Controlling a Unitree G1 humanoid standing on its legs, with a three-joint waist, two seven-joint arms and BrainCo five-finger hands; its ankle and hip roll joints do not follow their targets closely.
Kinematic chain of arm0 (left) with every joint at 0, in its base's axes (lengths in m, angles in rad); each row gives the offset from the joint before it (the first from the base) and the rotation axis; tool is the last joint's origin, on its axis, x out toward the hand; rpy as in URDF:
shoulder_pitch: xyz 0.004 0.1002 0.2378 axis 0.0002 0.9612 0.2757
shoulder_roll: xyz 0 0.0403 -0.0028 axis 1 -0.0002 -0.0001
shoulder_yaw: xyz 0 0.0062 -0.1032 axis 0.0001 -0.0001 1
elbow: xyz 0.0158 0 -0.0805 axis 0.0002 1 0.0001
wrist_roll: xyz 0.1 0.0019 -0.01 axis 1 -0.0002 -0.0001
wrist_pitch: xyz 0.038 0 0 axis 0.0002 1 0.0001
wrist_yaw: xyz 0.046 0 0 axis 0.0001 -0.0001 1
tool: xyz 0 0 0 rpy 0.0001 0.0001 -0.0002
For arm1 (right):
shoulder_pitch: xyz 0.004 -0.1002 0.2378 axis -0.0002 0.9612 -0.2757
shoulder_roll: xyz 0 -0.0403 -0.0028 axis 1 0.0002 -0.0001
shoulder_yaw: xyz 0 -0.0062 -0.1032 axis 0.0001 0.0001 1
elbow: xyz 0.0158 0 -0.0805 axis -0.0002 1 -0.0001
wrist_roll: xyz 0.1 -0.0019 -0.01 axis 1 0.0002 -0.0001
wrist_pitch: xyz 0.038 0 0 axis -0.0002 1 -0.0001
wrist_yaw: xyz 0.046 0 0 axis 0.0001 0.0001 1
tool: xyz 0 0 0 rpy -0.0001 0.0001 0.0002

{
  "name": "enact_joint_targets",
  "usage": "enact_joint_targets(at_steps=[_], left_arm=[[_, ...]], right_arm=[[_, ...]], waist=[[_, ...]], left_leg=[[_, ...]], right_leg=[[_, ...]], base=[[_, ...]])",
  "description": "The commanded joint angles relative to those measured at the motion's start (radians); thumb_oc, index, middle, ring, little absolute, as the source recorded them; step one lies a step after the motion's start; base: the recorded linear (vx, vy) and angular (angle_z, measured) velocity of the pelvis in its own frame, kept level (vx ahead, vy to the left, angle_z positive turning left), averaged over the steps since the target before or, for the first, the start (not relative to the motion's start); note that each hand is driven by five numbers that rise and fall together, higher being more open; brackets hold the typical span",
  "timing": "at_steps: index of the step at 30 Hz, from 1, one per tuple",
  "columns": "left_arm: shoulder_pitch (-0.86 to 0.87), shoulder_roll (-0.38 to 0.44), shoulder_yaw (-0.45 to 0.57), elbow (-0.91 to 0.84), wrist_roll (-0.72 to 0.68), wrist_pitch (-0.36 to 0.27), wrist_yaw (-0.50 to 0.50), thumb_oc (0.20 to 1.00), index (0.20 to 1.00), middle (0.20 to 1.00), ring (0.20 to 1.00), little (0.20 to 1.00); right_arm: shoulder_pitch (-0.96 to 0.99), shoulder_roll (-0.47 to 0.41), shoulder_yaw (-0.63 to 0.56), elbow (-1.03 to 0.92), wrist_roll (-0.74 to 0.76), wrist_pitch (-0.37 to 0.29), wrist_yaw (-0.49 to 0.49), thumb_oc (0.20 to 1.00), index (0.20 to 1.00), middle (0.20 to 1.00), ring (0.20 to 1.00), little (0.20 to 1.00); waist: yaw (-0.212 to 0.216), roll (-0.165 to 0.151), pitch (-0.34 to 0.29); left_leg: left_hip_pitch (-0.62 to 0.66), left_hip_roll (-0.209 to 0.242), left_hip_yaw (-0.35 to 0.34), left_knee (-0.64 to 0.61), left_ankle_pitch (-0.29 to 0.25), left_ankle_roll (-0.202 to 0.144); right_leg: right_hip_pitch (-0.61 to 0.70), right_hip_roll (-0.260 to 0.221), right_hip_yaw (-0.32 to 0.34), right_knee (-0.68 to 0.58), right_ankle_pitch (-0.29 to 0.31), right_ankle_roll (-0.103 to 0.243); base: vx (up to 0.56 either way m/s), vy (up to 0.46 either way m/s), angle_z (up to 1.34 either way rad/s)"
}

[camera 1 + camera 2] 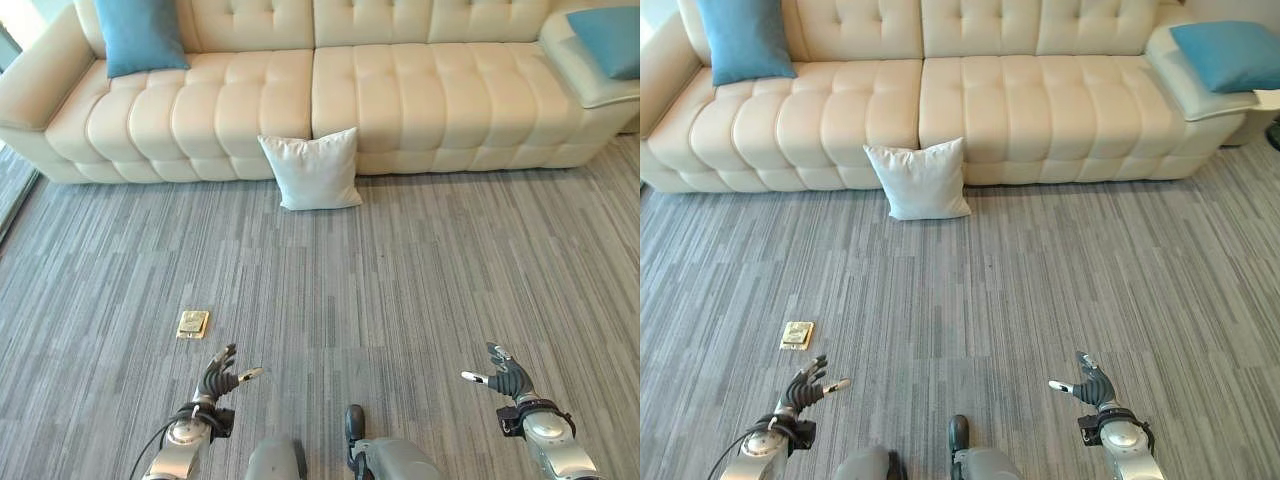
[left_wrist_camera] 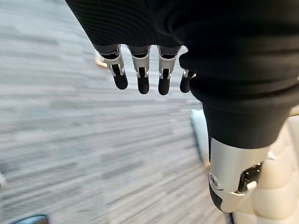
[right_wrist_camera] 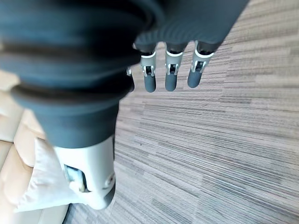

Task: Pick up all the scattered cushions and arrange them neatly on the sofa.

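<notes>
- White cushion (image 1: 311,170) stands on the grey carpet (image 1: 420,280), leaning against the front of the cream sofa (image 1: 400,90) near its middle seam.
- One blue cushion (image 1: 138,35) leans on the sofa's left backrest; another blue cushion (image 1: 610,40) lies on its right end.
- Small brass floor plate (image 1: 192,323) sits in the carpet, near the left robot hand (image 1: 222,378).
- Left robot hand and right robot hand (image 1: 508,375): both well above the carpet, fingers relaxed and apart, holding nothing, well apart from the white cushion.

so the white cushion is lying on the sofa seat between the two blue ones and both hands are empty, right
Not quite. The white cushion is on the floor, leaning against the front of the sofa, as the left eye view shows. The rest holds: blue cushions sit at either end, and the left hand and right hand are empty.
</notes>
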Motion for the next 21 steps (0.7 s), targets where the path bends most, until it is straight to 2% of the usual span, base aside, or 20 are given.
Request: enact_joint_targets(at_steps=[1, 2, 3, 4, 5, 7, 8, 9, 10, 11, 12, 14, 16, 17, 19, 21], left_arm=[[-0.006, 0.034, 0.002, -0.022, -0.022, -0.021, 0.018, 1.0, 1.0, 1.0, 1.0, 1.0], [-0.004, 0.034, 0.005, -0.018, -0.016, -0.018, 0.021, 1.0, 1.0, 1.0, 1.0, 1.0], [-0.004, 0.034, 0.005, -0.018, -0.016, -0.018, 0.021, 1.0, 1.0, 1.0, 1.0, 1.0], [0.003, 0.036, 0.008, -0.016, -0.011, -0.015, 0.025, 1.0, 1.0, 1.0, 1.0, 1.0], [0.008, 0.038, 0.009, -0.017, -0.008, -0.015, 0.029, 1.0, 1.0, 1.0, 1.0, 1.0], [0.018, 0.04, 0.015, -0.015, -0.001, -0.01, 0.024, 1.0, 1.0, 1.0, 1.0, 1.0], [0.023, 0.042, 0.016, -0.015, 0.0, -0.009, 0.02, 1.0, 1.0, 1.0, 1.0, 1.0], [0.027, 0.048, 0.013, -0.009, 0.017, -0.004, 0.013, 1.0, 1.0, 1.0, 1.0, 1.0], [0.023, 0.053, 0.011, -0.009, 0.028, 0.002, 0.012, 1.0, 1.0, 1.0, 1.0, 1.0], [0.023, 0.053, 0.011, -0.009, 0.028, 0.002, 0.012, 1.0, 1.0, 1.0, 1.0, 1.0], [0.008, 0.064, 0.003, -0.009, 0.035, 0.0, 0.015, 1.0, 1.0, 1.0, 1.0, 1.0], [0.002, 0.076, 0.0, -0.015, 0.043, 0.002, 0.02, 1.0, 1.0, 1.0, 1.0, 1.0], [0.003, 0.084, 0.004, -0.014, 0.037, 0.003, 0.028, 1.0, 1.0, 1.0, 1.0, 1.0], [0.001, 0.081, 0.001, -0.015, 0.038, 0.006, 0.028, 1.0, 1.0, 1.0, 1.0, 1.0], [-0.01, 0.075, -0.002, -0.004, 0.037, 0.004, 0.03, 1.0, 1.0, 1.0, 1.0, 1.0], [-0.024, 0.074, -0.004, 0.003, 0.04, 0.003, 0.029, 1.0, 1.0, 1.0, 1.0, 1.0]], right_arm=[[0.01, -0.037, -0.033, -0.006, 0.014, -0.03, -0.031, 1.0, 1.0, 1.0, 1.0, 1.0], [0.007, -0.03, -0.035, 0.0, 0.012, -0.027, -0.036, 1.0, 1.0, 1.0, 1.0, 1.0], [0.007, -0.03, -0.035, 0.0, 0.012, -0.027, -0.036, 1.0, 1.0, 1.0, 1.0, 1.0], [0.004, -0.027, -0.034, 0.005, -0.002, -0.019, -0.04, 1.0, 1.0, 1.0, 1.0, 1.0], [0.001, -0.027, -0.031, 0.009, -0.01, -0.017, -0.041, 1.0, 1.0, 1.0, 1.0, 1.0], [0.006, -0.021, -0.033, 0.003, -0.013, -0.014, -0.031, 1.0, 1.0, 1.0, 1.0, 1.0], [0.01, -0.016, -0.034, 0.003, -0.016, -0.011, -0.026, 1.0, 1.0, 1.0, 1.0, 1.0], [0.017, 0.002, -0.033, 0.013, -0.021, -0.01, -0.018, 1.0, 1.0, 1.0, 1.0, 1.0], [0.018, 0.012, -0.031, 0.006, -0.023, -0.007, -0.014, 1.0, 1.0, 1.0, 1.0, 1.0], [0.018, 0.013, -0.031, 0.006, -0.023, -0.007, -0.014, 1.0, 1.0, 1.0, 1.0, 1.0], [0.002, 0.022, -0.021, -0.006, -0.018, -0.01, -0.015, 1.0, 1.0, 1.0, 1.0, 1.0], [-0.018, 0.029, -0.002, 0.001, -0.029, -0.007, -0.012, 1.0, 1.0, 1.0, 1.0, 1.0], [-0.032, 0.041, 0.009, 0.01, -0.031, -0.007, -0.016, 1.0, 1.0, 1.0, 1.0, 1.0], [-0.036, 0.044, 0.011, 0.011, -0.032, -0.006, -0.015, 1.0, 1.0, 1.0, 1.0, 1.0], [-0.035, 0.043, 0.014, 0.009, -0.026, -0.006, -0.009, 1.0, 1.0, 1.0, 1.0, 1.0], [-0.037, 0.034, 0.012, 0.006, -0.024, -0.005, -0.012, 1.0, 1.0, 1.0, 1.0, 1.0]], waist=[[0.018, 0.03, 0.033], [0.03, 0.026, 0.023], [0.031, 0.026, 0.023], [0.048, 0.027, 0.012], [0.055, 0.02, 0.011], [0.064, 0.025, -0.005], [0.069, 0.017, -0.011], [0.068, -0.004, -0.025], [0.067, -0.019, -0.025], [0.068, -0.019, -0.025], [0.065, -0.032, -0.019], [0.067, -0.027, -0.012], [0.067, -0.013, -0.006], [0.06, -0.003, -0.007], [0.033, 0.015, -0.001], [0.01, 0.024, 0.006]], left_leg=[[0.051, 0.013, -0.016, -0.116, 0.168, -0.022], [-0.001, 0.011, -0.011, -0.182, 0.195, -0.028], [-0.001, 0.011, -0.011, -0.182, 0.195, -0.028], [-0.039, 0.018, -0.015, -0.214, 0.219, -0.031], [-0.063, 0.018, -0.019, -0.193, 0.227, -0.033], [-0.044, 0.024, -0.019, -0.2, 0.237, -0.028], [-0.061, 0.024, -0.021, -0.151, 0.254, -0.026], [-0.056, -0.001, -0.005, -0.086, 0.223, -0.005], [-0.042, -0.018, 0.005, -0.065, 0.194, 0.013], [-0.043, -0.018, 0.006, -0.064, 0.193, 0.013], [-0.015, -0.036, 0.019, -0.031, 0.129, 0.051], [0.043, -0.05, 0.031, -0.022, 0.074, 0.088], [0.121, -0.056, 0.044, -0.042, 0.035, 0.105], [0.16, -0.061, 0.04, -0.06, 0.026, 0.107], [0.234, -0.074, 0.016, -0.105, 0.016, 0.105], [0.291, -0.081, 0.001, -0.138, -0.001, 0.097]], right_leg=[[-0.002, -0.072, -0.015, 0.055, -0.1, 0.134], [0.052, -0.068, 0.006, 0.039, -0.127, 0.142], [0.052, -0.068, 0.006, 0.039, -0.127, 0.142], [0.095, -0.067, 0.037, 0.039, -0.149, 0.148], [0.12, -0.072, 0.052, 0.045, -0.162, 0.151], [0.138, -0.069, 0.07, 0.049, -0.174, 0.157], [0.166, -0.081, 0.079, 0.062, -0.178, 0.163], [0.159, -0.126, 0.083, 0.135, -0.14, 0.187], [0.131, -0.146, 0.089, 0.208, -0.076, 0.206], [0.13, -0.147, 0.09, 0.209, -0.077, 0.207], [0.066, -0.182, 0.106, 0.354, 0.04, 0.226], [0.002, -0.213, 0.095, 0.477, 0.133, 0.219], [-0.038, -0.249, 0.04, 0.542, 0.164, 0.223], [-0.069, -0.239, 0.029, 0.553, 0.14, 0.211], [-0.157, -0.173, 0.028, 0.552, 0.06, 0.202], [-0.22, -0.149, -0.016, 0.46, -0.008, 0.199]], base=[[0.67, 0.087, -0.41], [0.37, 0.054, -0.47], [0.73, 0.165, -0.48], [0.55, 0.175, -0.34], [0.55, 0.174, -0.35], [0.41, 0.159, -0.41], [0.82, 0.351, -0.52], [0.74, 0.34, -0.54], [0.54, 0.268, -0.67], [0.42, 0.272, -0.46], [0.42, 0.288, -0.28], [0.48, 0.321, -0.05], [0.44, 0.25, -0.1], [0.46, 0.206, -0.1], [0.46, 0.163, 0.12], [0.43, 0.071, 0.21]])
